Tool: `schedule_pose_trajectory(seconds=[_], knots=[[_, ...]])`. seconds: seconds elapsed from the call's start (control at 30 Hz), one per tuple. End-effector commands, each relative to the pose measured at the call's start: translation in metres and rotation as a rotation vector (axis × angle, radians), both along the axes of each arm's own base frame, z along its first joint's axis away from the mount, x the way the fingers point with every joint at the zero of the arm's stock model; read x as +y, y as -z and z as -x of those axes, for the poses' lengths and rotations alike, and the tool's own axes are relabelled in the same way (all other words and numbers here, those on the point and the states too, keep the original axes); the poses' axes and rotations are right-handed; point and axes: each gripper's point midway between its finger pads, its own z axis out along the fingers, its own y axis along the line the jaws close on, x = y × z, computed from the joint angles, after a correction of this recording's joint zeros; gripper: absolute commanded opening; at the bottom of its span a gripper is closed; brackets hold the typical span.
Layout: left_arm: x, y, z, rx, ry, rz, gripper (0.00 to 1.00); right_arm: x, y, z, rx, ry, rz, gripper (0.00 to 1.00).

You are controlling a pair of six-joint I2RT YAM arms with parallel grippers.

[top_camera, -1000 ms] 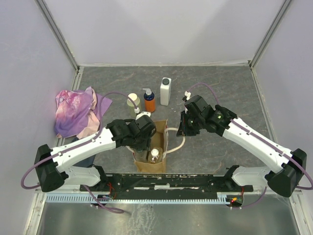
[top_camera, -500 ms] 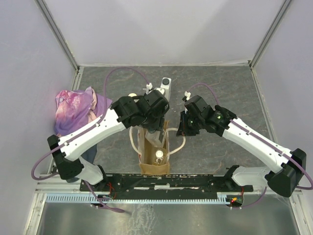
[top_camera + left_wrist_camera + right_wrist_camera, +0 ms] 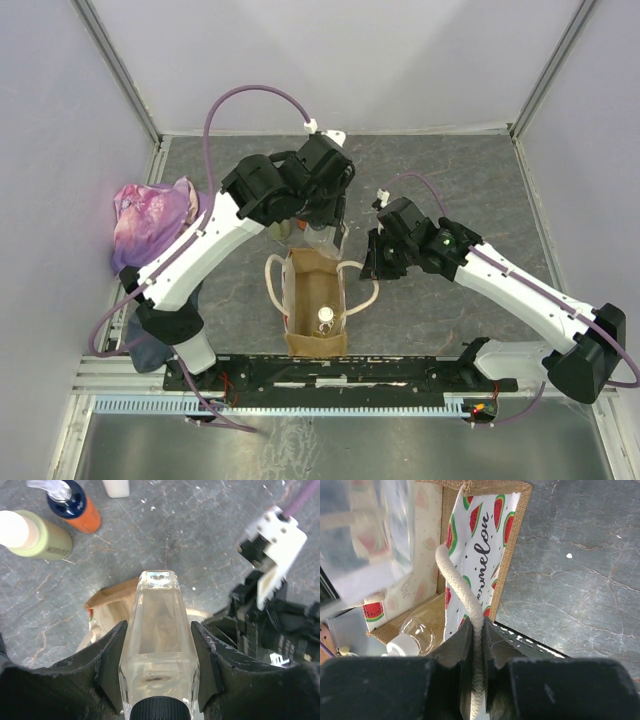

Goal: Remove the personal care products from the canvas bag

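top view: the left arm (image 3: 200, 250) reaches over the far end of the canvas bag (image 3: 315, 345). its left fingers (image 3: 312, 215) hold a clear bottle (image 3: 320, 238) in the air above the bag's far rim. the bag stands open on the grey surface (image 3: 460, 180) just beyond the arm bases. a second bottle with a white cap (image 3: 325, 318) lies inside it. the right fingers (image 3: 371, 262) sit at the bag's right-side cream handle (image 3: 373, 290). a pink-purple garment (image 3: 150, 220) lies well to the left, against the wall.

left wrist view: the left fingers (image 3: 112, 665) are clamped on both flat sides of the clear bottle (image 3: 159, 625), its black cap (image 3: 160, 711) nearest the camera. part of the tan bag (image 3: 112, 600) shows below the bottle. three products stand on the surface (image 3: 200, 530) beyond it. the orange bottle (image 3: 82, 515) has a dark blue top and is just beside a pale bottle with a cream cap (image 3: 37, 535). only the base of a white bottle (image 3: 116, 486) shows at the top edge. the right arm (image 3: 270, 610) is close on the right.

right wrist view: the right fingers (image 3: 455, 647) are closed tight on the cream rope handle (image 3: 465, 595). the bag's side panel (image 3: 485, 540) carries a watermelon print. the white-capped bottle (image 3: 412, 635) rests in the bottom of the bag. the held bottle (image 3: 365, 540) is a blur at the upper left.
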Motion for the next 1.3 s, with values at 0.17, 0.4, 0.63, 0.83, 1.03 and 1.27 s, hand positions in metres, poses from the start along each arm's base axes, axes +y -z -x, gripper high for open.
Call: schedule_pose_trajectory(seconds=[0.17, 0.4, 0.63, 0.83, 1.03, 1.27], knots=[[0.057, -0.023, -0.111, -0.172, -0.225, 0.052, 0.30, 0.009, -0.010, -0.003, -0.024, -0.016, -0.050, 0.16], [0.070, 0.010, -0.159, -0.150, -0.247, 0.044, 0.30, 0.006, -0.012, -0.001, -0.031, -0.016, -0.049, 0.16], [0.067, 0.048, -0.170, -0.077, -0.236, 0.011, 0.30, 0.005, -0.010, -0.001, -0.030, -0.016, -0.043, 0.16], [0.066, 0.093, -0.175, -0.013, -0.236, -0.029, 0.30, 0.006, -0.011, -0.001, -0.032, -0.018, -0.047, 0.16], [0.060, 0.135, -0.182, 0.058, -0.206, -0.077, 0.34, 0.001, -0.011, 0.002, -0.034, -0.012, -0.042, 0.16], [0.062, 0.149, -0.186, 0.074, -0.209, -0.117, 0.55, -0.003, -0.011, 0.004, -0.038, -0.004, -0.038, 0.16]])
